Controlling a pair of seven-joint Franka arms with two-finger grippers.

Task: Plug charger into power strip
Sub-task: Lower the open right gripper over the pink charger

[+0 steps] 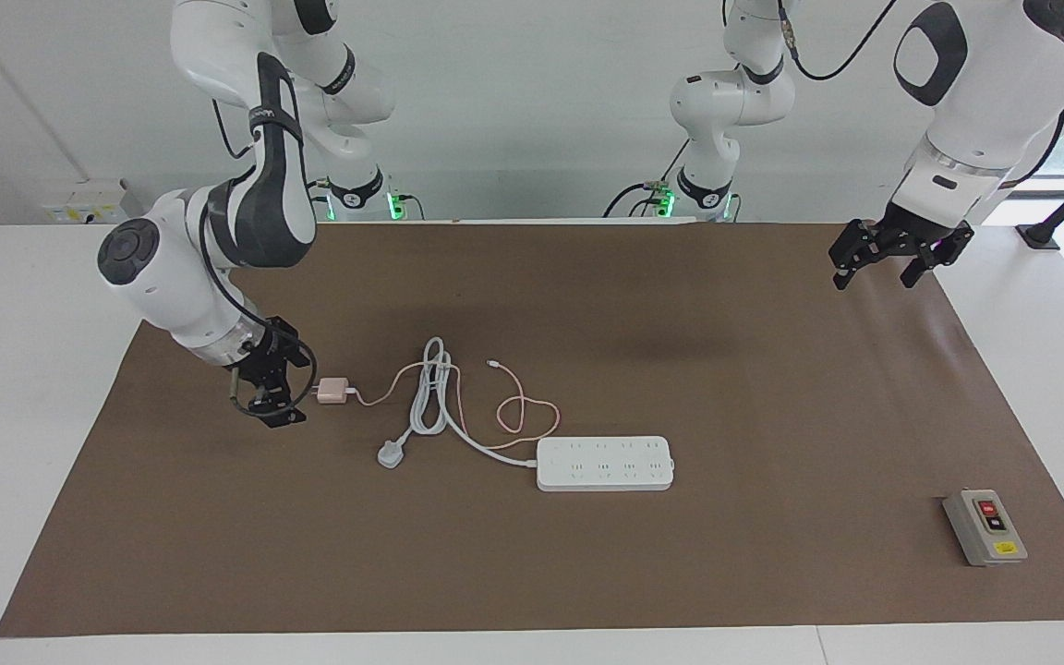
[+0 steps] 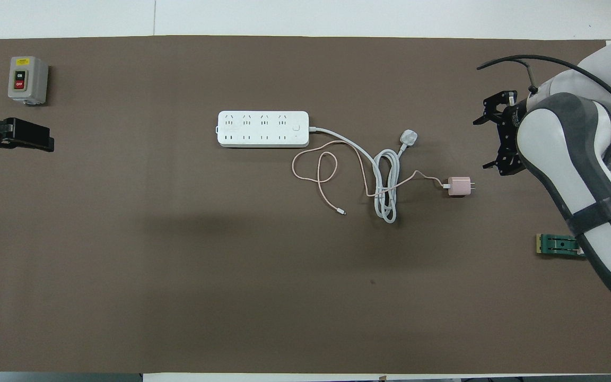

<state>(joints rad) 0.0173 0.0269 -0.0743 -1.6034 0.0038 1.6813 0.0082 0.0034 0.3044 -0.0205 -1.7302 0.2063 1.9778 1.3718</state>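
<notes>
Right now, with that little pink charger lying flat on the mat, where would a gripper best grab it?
Probably across the two flat sides of the charger, coming down from above. Its prongs point toward the right arm's end and its pink cable leaves the other end, so those ends are best left free. The open right gripper is beside it.

Right gripper (image 1: 275,392) low, jaws open; left gripper (image 1: 883,260) raised, open, waiting.

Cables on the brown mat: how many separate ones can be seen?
2. The thick white cord runs from the power strip to a three-pin plug, bundled midway. The thin pink cable trails from the charger, looping beside the strip. None seems hidden.
</notes>
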